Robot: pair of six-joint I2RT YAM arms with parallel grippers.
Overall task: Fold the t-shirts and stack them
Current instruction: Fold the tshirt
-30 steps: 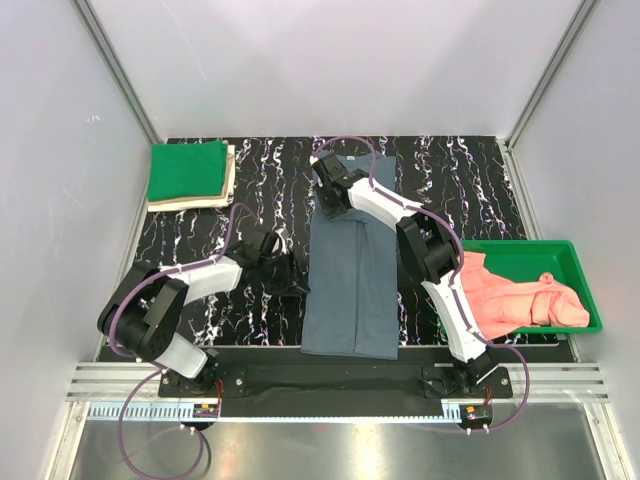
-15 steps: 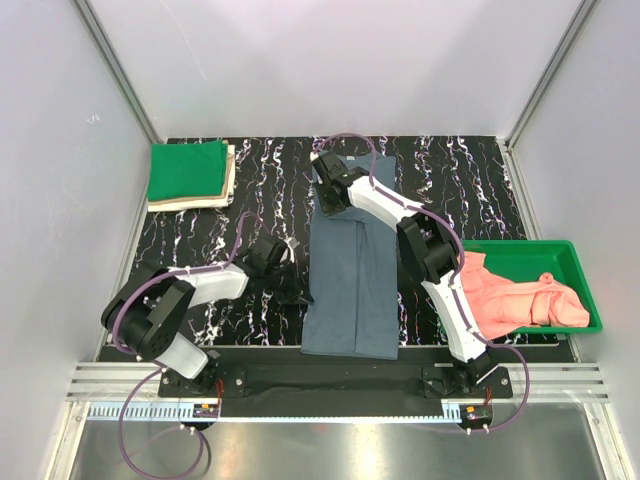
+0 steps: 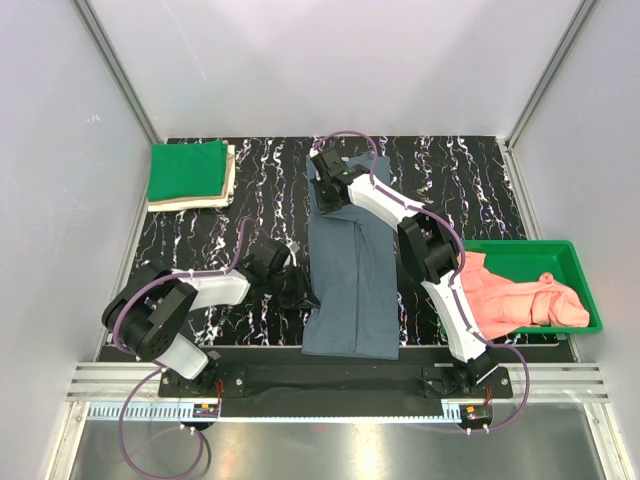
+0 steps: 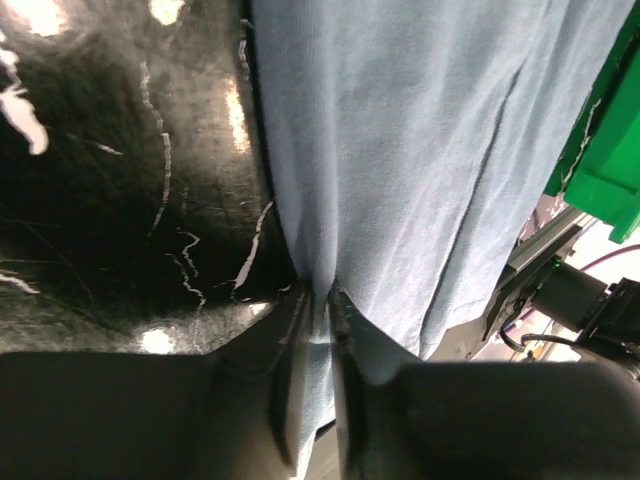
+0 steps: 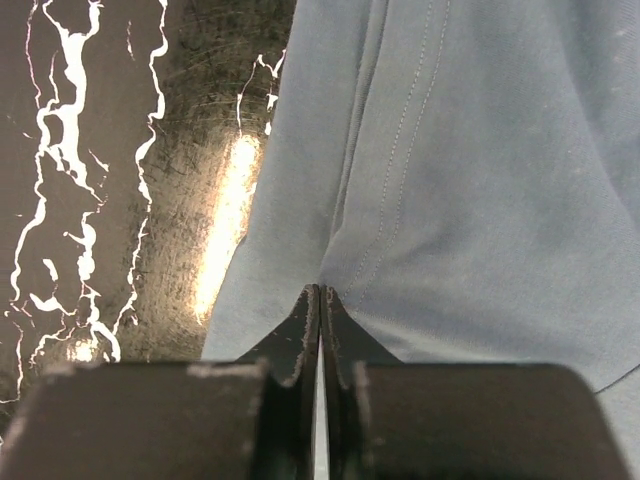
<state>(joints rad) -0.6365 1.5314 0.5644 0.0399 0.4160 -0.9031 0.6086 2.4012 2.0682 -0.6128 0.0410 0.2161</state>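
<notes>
Top external view: the slate blue-grey t-shirt (image 3: 352,290) lies in the middle of the table (image 3: 450,190), folded into a long band that runs from the far side to the near edge. Its left edge is pulled slightly inward close to the near end, where the left gripper (image 3: 305,297) meets it. In the left wrist view the left gripper (image 4: 318,300) has its jaws drawn almost together, with a thin ridge of the shirt's left edge pinched between them. At the far end of the band, the right gripper (image 3: 325,195) sits on the shirt's left edge. In the right wrist view the right gripper (image 5: 319,292) has its jaws pressed tight together, and the cloth puckers into a small fold at the tips, so it grips the shirt there.

At the far left corner of the table, well apart, a folded bright green t-shirt (image 3: 186,170) lies on top of a folded beige t-shirt (image 3: 190,204). On the right, the salmon-pink t-shirts (image 3: 510,300) lie crumpled in a green tray (image 3: 560,250), spilling over its left rim.
</notes>
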